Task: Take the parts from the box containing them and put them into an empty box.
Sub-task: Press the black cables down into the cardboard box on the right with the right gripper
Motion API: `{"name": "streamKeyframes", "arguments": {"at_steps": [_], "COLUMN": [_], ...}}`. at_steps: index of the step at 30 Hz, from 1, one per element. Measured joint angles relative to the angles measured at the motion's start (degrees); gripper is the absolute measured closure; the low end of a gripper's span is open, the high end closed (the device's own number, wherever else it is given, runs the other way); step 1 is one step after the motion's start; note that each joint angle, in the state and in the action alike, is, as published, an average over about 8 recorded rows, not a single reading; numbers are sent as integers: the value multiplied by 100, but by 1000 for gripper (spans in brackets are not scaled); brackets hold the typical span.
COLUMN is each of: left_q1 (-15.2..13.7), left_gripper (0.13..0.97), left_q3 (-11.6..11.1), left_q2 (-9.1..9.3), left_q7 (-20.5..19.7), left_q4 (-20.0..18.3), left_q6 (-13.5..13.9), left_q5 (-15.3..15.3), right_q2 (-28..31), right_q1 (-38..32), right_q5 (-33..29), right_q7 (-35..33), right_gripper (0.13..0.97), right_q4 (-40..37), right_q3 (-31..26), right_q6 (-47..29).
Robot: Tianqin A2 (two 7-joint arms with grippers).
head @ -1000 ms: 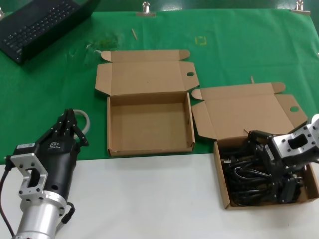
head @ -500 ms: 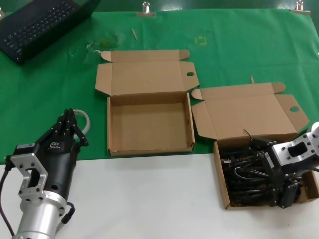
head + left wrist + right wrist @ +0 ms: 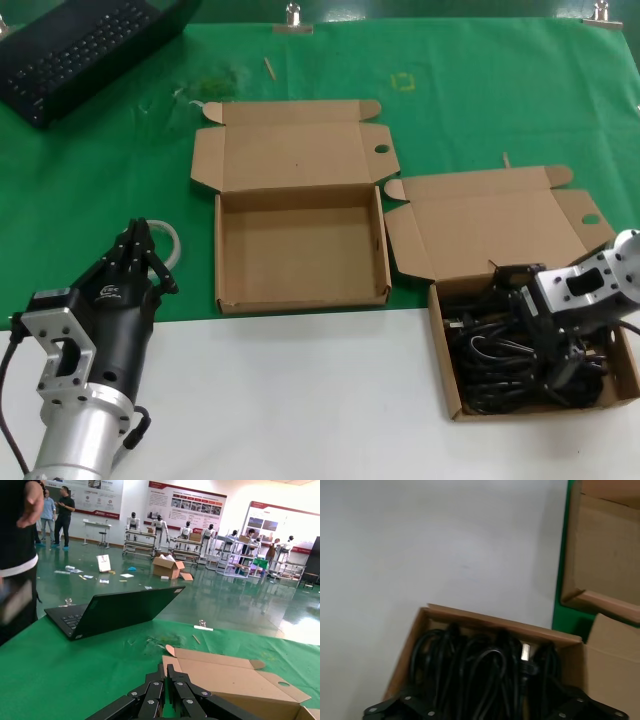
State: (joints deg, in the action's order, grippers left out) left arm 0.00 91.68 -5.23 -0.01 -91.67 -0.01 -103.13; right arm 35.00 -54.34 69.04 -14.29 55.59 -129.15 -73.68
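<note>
Two open boxes are sitting side by side: the empty box [image 3: 300, 255] is lying centre, the box containing them [image 3: 455, 385] is sitting to its right and nearer the robot, holding the parts [image 3: 495, 360]. The right gripper [image 3: 560, 375] is reaching down into that box among the cords. The left gripper [image 3: 140, 250] is hanging at near left, just in front of a ring of tubing [image 3: 172, 240]. A laptop [image 3: 75, 50] is sitting at far left, behind everything
</note>
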Motion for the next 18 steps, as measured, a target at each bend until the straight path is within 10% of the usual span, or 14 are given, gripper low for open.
{"name": "streamKeyframes", "arguments": {"at_steps": [18], "left_q1": [0], "left_gripper": [941], "left_q3": [0], "left_q2": [0], "left_q7": [0], "left_q4": [0], "left_q6": [0], "left_q5": [0], "right_q2": [-370], "right_q1": [-337], "right_q5": [-21], "right_q7": [-358], "right_gripper": [626], "right_q4": [-819], "right_q3": [-18], "right_q6": [199]}}
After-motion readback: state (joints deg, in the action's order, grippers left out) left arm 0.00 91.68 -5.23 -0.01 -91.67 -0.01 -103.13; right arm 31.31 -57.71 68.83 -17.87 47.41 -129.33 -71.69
